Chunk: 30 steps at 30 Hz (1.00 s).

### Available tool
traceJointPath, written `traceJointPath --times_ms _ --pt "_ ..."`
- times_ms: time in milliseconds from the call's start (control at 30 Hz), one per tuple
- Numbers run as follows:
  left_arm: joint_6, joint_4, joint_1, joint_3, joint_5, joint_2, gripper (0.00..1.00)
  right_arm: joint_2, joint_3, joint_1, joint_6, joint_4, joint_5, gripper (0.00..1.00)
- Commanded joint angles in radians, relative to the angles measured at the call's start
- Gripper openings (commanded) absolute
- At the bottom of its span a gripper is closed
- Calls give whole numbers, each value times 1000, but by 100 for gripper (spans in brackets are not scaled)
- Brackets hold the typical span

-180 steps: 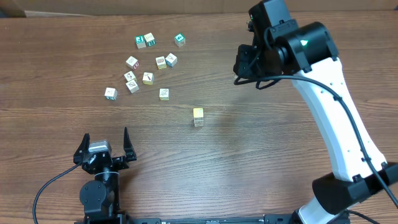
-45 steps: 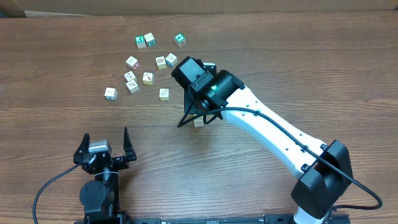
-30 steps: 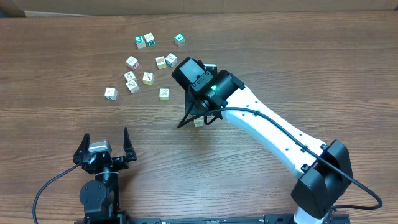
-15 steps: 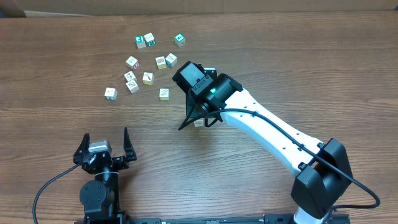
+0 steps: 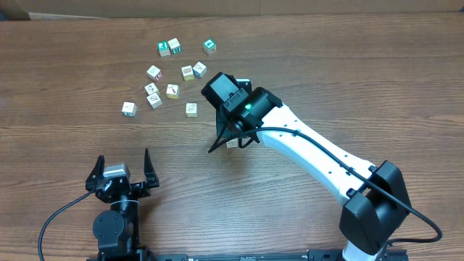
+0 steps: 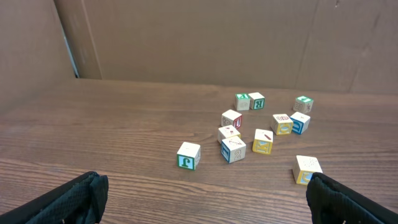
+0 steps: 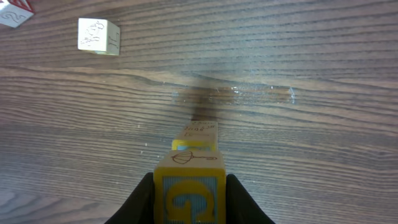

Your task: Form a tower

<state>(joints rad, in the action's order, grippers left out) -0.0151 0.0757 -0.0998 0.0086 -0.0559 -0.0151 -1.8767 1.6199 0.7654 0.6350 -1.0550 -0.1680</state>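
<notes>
In the right wrist view my right gripper (image 7: 189, 186) is shut on a yellow cube (image 7: 189, 200) with a blue-framed letter on its face. It hangs directly over the tower (image 7: 199, 134), a narrow stack showing a yellow cube above a pale one; I cannot tell whether they touch. From overhead, the right gripper (image 5: 230, 135) covers most of the tower (image 5: 231, 143) at mid-table. My left gripper (image 5: 123, 172) stands open near the front edge, far from the tower, with nothing between its fingers (image 6: 79, 198).
Several loose cubes (image 5: 172, 90) lie scattered at the back left, green-marked ones (image 5: 209, 46) farthest away. The left wrist view shows the same scatter (image 6: 235, 148). A single pale cube (image 7: 98, 35) lies behind the tower. The right arm (image 5: 319, 156) crosses the table's right half.
Six seconds ago the right arm was at the back right; it now stands over the tower with the yellow cube. Over the last second it has only shifted slightly. The left arm is still.
</notes>
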Motion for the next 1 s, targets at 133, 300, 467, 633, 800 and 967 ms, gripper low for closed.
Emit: traceJointPath --times_ms 133,300,467,633,800,967 --pt "23 -2 2 -3 1 10 99 0 -17 0 -4 14 -11 10" --pt "23 -2 2 -3 1 10 100 0 -39 0 -4 45 -11 10" --pt "23 -2 2 -3 1 10 99 0 -69 -1 -4 68 -11 10" --pt "23 -2 2 -3 1 10 99 0 -69 0 -4 71 -11 10" --pt "23 -2 2 -3 1 10 100 0 -69 0 -3 77 -11 10" --pt "23 -2 2 -3 1 10 100 0 -69 0 -3 83 -11 10"
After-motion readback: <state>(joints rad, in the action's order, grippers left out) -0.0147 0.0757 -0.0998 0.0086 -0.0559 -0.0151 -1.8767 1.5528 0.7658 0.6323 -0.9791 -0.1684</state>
